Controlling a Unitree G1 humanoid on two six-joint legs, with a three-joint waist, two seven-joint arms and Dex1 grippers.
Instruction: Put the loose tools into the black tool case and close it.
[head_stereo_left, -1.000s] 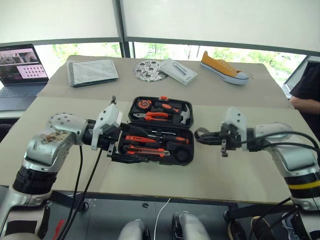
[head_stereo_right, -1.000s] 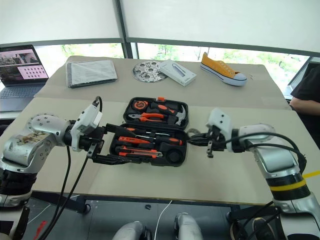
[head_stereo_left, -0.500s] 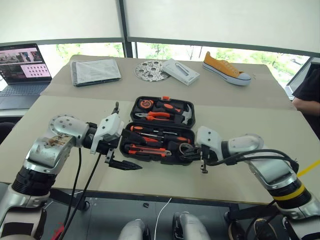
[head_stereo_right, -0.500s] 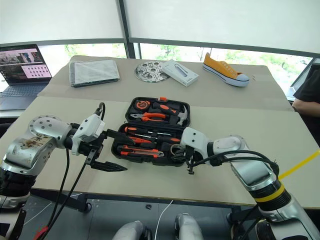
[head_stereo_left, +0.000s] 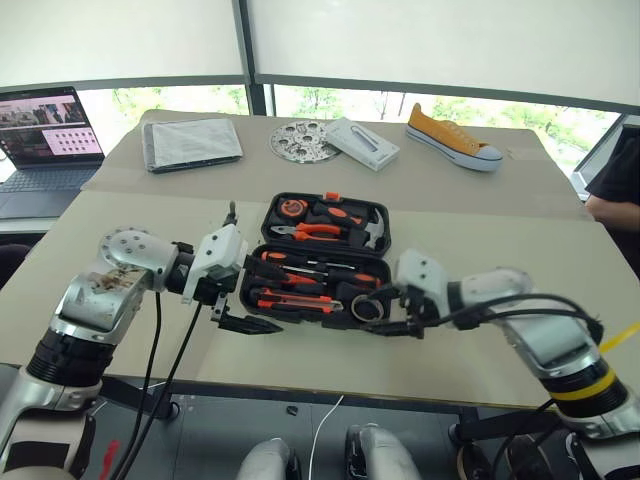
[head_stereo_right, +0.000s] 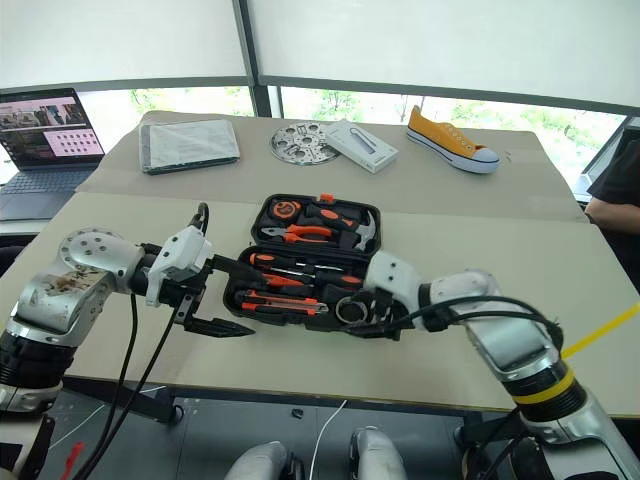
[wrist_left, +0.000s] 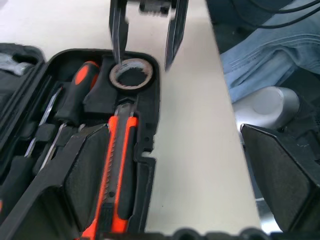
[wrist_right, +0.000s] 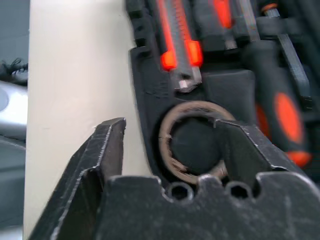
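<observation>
1. Spreading apart, my right gripper (wrist_right: 170, 150) stands over the tape roll (wrist_right: 192, 142), which sits in its round recess; one finger (wrist_right: 107, 145) is outside the wall of the black tool case (head_stereo_left: 300, 322).
2. My left gripper (head_stereo_left: 250, 297) is wide open and holds nothing, beside the case's left end.
3. Bare table (head_stereo_left: 300, 355) lies along the case's near edge.

An office or lab room: a plain beige bench (head_stereo_left: 480, 200) under wide windows (head_stereo_left: 330, 100) with blinds (head_stereo_left: 430, 40), an open laptop (head_stereo_left: 40, 130) at one side
</observation>
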